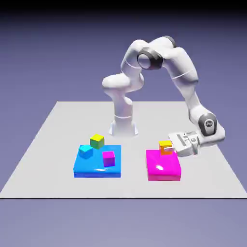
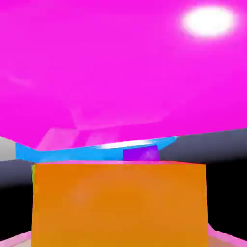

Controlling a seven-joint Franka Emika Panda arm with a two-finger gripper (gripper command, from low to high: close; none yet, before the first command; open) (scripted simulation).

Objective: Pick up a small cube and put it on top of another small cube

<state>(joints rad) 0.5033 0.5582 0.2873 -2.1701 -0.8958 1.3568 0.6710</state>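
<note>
**Stock on the tabletop, taken around the magenta block**

1. Magenta flat block (image 1: 164, 165): I use it as my landmark. It lies on the grey tabletop (image 1: 48, 159).
2. Small orange cube (image 1: 165, 147), yellowish top: at the far edge of the magenta block, on or just above it; I cannot tell which. My tool (image 1: 170, 149) reaches in level from the exterior view's right, its fingers clenched on the cube's sides.
3. Blue flat block (image 1: 97, 161): well apart from the magenta block, toward the exterior view's left. It carries a cyan cube (image 1: 86, 152) and a purple cube (image 1: 109, 158).
4. Lime-green cube (image 1: 97, 141): at the blue block's far edge.

Only the exterior view shows the arm, the tool and the full layout. The hand view instead gives the orange cube (image 2: 118, 202) large across the bottom, hiding the fingertips, with magenta (image 2: 120, 62) filling the top and a blue strip (image 2: 87, 152) with a purple patch (image 2: 141, 154) between.

I can read no brands, labels or writing on anything.
</note>
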